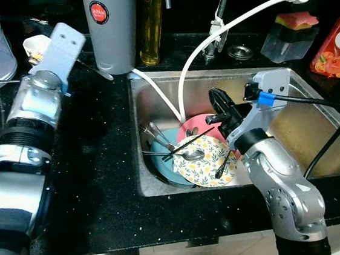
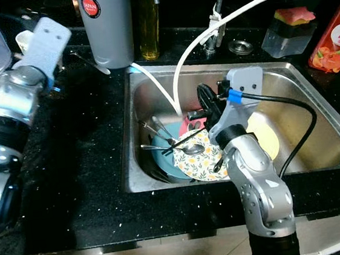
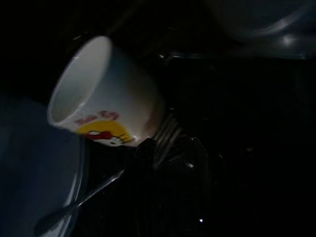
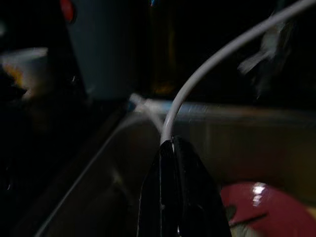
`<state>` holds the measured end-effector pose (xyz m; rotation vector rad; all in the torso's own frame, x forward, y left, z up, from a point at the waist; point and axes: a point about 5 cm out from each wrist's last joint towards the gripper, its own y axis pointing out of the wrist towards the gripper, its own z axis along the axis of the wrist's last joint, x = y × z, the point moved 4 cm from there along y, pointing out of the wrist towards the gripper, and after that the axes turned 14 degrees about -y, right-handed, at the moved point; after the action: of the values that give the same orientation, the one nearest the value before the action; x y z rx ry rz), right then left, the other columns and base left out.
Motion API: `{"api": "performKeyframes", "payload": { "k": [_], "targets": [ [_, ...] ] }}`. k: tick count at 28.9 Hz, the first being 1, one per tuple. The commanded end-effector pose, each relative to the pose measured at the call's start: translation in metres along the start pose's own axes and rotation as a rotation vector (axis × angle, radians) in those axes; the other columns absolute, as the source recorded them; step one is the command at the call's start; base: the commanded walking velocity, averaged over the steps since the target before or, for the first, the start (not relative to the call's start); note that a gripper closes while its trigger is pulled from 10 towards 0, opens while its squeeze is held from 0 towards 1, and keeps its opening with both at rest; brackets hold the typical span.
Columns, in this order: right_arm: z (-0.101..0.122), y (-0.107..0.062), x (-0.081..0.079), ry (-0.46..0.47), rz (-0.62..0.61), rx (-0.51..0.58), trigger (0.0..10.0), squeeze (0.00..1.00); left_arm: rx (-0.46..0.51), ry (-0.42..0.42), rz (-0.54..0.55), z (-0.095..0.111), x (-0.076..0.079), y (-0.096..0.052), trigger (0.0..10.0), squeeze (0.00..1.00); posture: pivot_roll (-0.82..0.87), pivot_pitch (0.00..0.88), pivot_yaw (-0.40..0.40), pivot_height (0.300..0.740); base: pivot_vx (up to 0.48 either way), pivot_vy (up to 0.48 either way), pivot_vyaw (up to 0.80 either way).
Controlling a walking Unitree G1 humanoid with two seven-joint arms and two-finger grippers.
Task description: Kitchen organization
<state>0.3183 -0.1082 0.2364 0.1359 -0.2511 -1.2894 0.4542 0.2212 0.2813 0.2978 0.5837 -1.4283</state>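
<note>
Sorting the dirty dishes in the sink, right arm poised over the pile.

I had the speckled black stone tabletop around the stainless steel sink basin, with the tall grey thermos jug standing at its back edge. Stacked in the basin lay a blue plate, a pink plate and a yellow-flowered plate, with a metal spoon and black chopsticks across them. My right pincer hung above the pink plate, fingers pressed together on nothing. My left pincer reached toward the white cartoon-printed cup; its fingers I could not tell. I judged the next move needed the right fingers parted and lowered onto the cutlery.
</note>
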Motion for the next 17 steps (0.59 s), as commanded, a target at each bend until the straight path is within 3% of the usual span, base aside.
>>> {"api": "performKeyframes", "payload": {
  "k": [1,8,17],
  "targets": [
    [-0.009,-0.004,-0.007,0.016,0.036,-0.042,10.0,0.00,-0.008,0.069,-0.012,0.000,0.007,0.003,10.0,0.00,0.28,0.106,-0.082,0.740,0.000,0.000,0.00],
    [-0.024,-0.007,-0.017,0.035,0.074,-0.109,10.0,0.00,-0.027,0.136,0.001,-0.010,0.007,0.006,10.0,0.00,0.29,0.139,-0.083,0.740,0.000,0.000,0.00],
    [-0.021,-0.003,-0.026,0.064,0.122,-0.099,10.0,0.00,-0.020,0.205,0.011,-0.013,0.003,0.007,10.0,0.00,0.32,0.178,-0.106,0.740,0.000,0.000,0.00]
  ]
}}
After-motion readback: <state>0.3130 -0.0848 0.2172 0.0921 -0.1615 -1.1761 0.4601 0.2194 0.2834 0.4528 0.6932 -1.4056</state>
